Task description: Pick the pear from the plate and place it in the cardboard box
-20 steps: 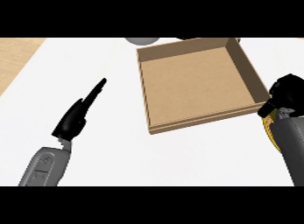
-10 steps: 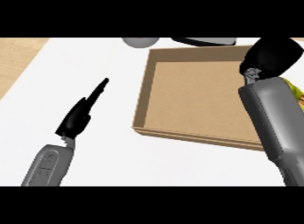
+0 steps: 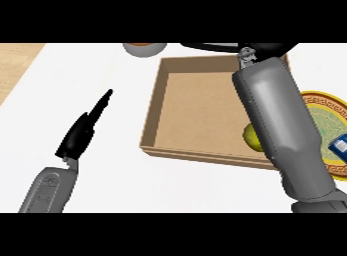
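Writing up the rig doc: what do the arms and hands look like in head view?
Both forearms are smooth grey shells with rounded, tapered casings. The left forearm ends in a slim black left hand, joined by a small lighter wrist piece. The right forearm is bulkier, with a small metallic wrist fitting and a black right hand. No cables or sleeves visible, only small markings on the left forearm.

yellow-green pear [image 3: 251, 137] lying inside open brown cardboard box [image 3: 177, 107], near its front-right corner; gold-rimmed patterned plate [image 3: 331, 112] just right of box.

Two smooth grey forearms; black left hand [image 3: 84, 131], black right hand [image 3: 268, 49]; small metallic wrist joints.
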Tool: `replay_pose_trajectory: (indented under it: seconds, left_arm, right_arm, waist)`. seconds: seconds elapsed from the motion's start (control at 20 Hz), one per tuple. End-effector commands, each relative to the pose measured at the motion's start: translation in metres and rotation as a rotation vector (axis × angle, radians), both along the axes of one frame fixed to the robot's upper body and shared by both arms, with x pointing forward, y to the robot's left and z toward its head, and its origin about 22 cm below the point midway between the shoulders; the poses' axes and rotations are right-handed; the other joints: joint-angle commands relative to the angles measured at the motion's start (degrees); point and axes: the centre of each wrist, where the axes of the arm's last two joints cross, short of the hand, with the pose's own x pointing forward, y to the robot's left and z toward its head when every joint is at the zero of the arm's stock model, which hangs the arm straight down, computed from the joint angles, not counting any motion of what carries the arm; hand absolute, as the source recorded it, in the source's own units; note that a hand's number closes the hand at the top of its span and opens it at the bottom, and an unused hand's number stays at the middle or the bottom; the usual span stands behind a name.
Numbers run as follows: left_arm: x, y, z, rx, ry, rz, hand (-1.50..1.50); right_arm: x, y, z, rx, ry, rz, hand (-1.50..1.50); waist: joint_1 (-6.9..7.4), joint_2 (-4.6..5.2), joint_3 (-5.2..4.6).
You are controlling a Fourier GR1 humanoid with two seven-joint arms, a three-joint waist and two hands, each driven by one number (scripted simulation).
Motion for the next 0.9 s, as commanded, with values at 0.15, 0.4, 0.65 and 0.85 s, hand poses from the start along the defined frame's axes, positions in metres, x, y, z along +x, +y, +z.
replay_pose_trajectory:
  seconds: [0.15,0.4,0.65,0.85]
  left_arm:
    - [-0.003,0.019,0.0,-0.007,-0.007,0.054,0.0]
    - [-0.001,0.021,-0.005,-0.017,-0.006,0.058,0.0]
    - [-0.002,0.023,-0.004,-0.01,-0.004,0.042,0.0]
    - [-0.009,0.011,-0.012,-0.013,0.012,0.062,0.0]
  right_arm:
    - [0.011,0.011,0.011,0.049,0.1,-0.314,1.5]
    - [0.018,-0.034,-0.017,0.341,0.157,-0.35,1.5]
    - [0.019,-0.032,-0.043,0.492,0.146,-0.288,-1.5]
    - [0.006,-0.013,-0.039,0.449,-0.102,-0.143,-1.5]
  waist:
    - [-2.21,-0.02,0.24]
    - [-2.77,0.52,0.47]
    - [-2.02,0.21,0.49]
    - [-3.53,-0.17,0.53]
